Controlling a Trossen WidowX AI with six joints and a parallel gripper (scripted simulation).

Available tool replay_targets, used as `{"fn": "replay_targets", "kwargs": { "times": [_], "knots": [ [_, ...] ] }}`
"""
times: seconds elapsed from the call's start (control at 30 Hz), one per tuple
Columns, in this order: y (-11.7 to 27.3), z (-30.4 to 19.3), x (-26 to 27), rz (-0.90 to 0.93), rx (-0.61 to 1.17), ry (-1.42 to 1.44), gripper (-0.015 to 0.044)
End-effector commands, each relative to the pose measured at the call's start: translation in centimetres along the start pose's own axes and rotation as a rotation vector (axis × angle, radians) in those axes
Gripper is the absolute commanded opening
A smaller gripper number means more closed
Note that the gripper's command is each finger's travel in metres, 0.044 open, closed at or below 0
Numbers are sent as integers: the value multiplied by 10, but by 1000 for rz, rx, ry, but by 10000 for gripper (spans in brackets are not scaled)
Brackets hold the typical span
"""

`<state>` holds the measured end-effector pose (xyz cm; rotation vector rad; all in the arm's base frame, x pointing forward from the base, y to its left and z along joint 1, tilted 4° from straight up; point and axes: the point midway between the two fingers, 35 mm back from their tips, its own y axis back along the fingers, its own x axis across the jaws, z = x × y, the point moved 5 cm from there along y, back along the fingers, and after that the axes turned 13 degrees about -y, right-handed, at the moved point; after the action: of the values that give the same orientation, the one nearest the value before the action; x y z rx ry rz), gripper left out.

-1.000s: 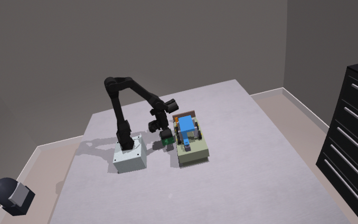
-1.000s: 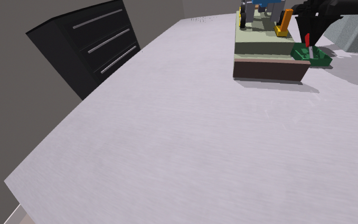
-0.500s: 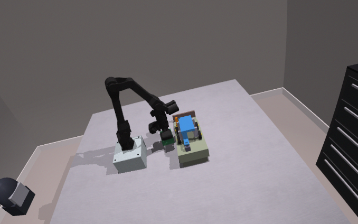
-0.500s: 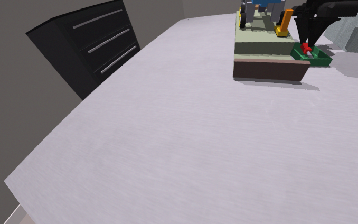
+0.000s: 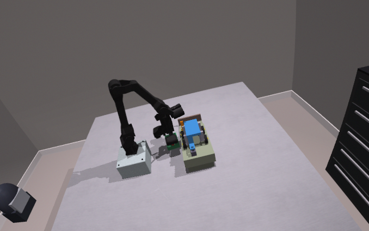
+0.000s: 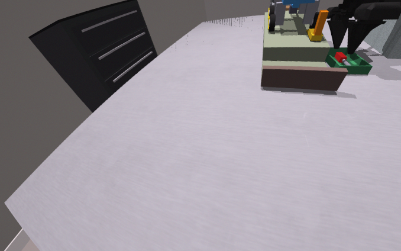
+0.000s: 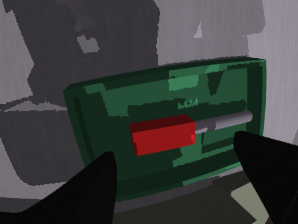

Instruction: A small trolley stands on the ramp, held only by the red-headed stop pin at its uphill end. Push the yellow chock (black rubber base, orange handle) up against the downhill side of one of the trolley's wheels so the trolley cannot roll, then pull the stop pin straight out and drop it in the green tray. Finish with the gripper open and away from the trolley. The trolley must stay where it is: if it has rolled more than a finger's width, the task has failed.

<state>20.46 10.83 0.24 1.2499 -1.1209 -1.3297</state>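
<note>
The end effector [image 5: 172, 138] [image 6: 343, 51] [image 7: 176, 149] is widely open, holding nothing; below it, the stop pin [image 6: 340, 57] [image 7: 163, 136] is lying in the green tray [image 5: 173, 147] [image 6: 359, 70] [image 7: 165, 71].

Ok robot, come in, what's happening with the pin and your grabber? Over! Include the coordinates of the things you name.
Gripper [image 5: 172, 144] [image 6: 343, 51] [image 7: 176, 149] open, above green tray [image 5: 174, 147] [image 6: 359, 70] [image 7: 75, 107]. Stop pin [image 6: 340, 57] [image 7: 164, 138] lying in tray, released. Nothing seen blocking a lift.

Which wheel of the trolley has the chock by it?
The wheel on the green tray's side, at the ramp's downhill end; the orange-handled chock stands just downhill of it.
</note>
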Motion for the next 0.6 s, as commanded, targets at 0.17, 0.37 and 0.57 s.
{"fn": "replay_targets", "kwargs": {
  "times": [0.17,0.37,0.57],
  "knots": [
    [14,1,-2,-1,-3,2,340],
    [28,3,-3,-2,-4,3,419],
    [44,4,-5,-2,-4,3,440]
  ]
}}
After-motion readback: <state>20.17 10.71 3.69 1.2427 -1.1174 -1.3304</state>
